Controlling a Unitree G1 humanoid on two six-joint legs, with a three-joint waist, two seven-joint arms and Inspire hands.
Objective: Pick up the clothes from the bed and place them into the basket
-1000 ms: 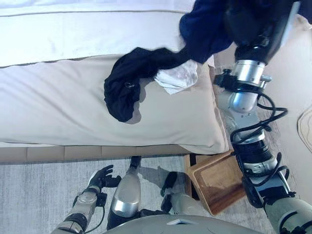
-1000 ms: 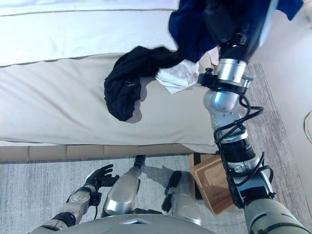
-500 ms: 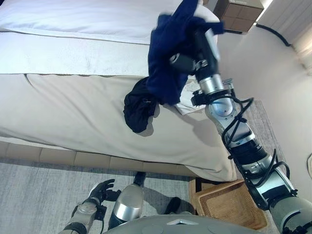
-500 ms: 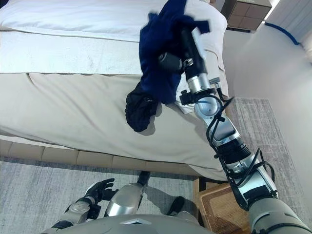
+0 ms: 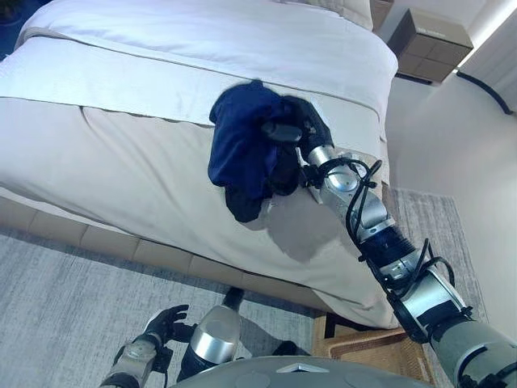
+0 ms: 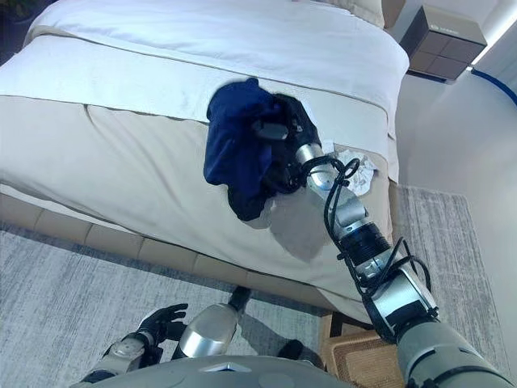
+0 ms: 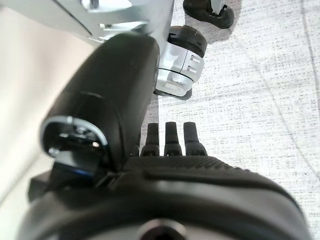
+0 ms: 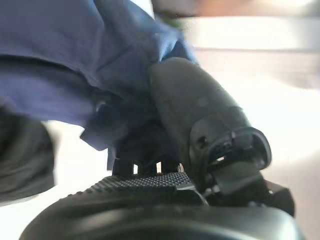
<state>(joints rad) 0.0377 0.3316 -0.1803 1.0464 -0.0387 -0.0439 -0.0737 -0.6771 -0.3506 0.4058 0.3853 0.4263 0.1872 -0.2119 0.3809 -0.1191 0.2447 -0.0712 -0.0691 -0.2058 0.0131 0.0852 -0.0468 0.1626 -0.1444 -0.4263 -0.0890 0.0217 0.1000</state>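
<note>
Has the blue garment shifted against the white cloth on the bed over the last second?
Yes. The blue garment, gripped by the right hand, was above the white cloth; now it hangs left of it.

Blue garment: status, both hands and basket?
Right hand shut on blue garment, held over the bed. Left hand open, idle, low by the floor. Black garment and white cloth on bed. Basket at bed corner, nothing blocking.

The right hand [image 5: 300, 128] is shown as a dark matte shell, with a rounded thumb [image 8: 200, 115] and a finely ribbed palm edge. Behind the hand, the right arm [image 5: 367, 222] is built of silver-grey rounded segments joined by black ribbed collars, and black cables [image 5: 349, 218] are looped alongside. The left hand [image 5: 166, 322] is equally dark.
</note>
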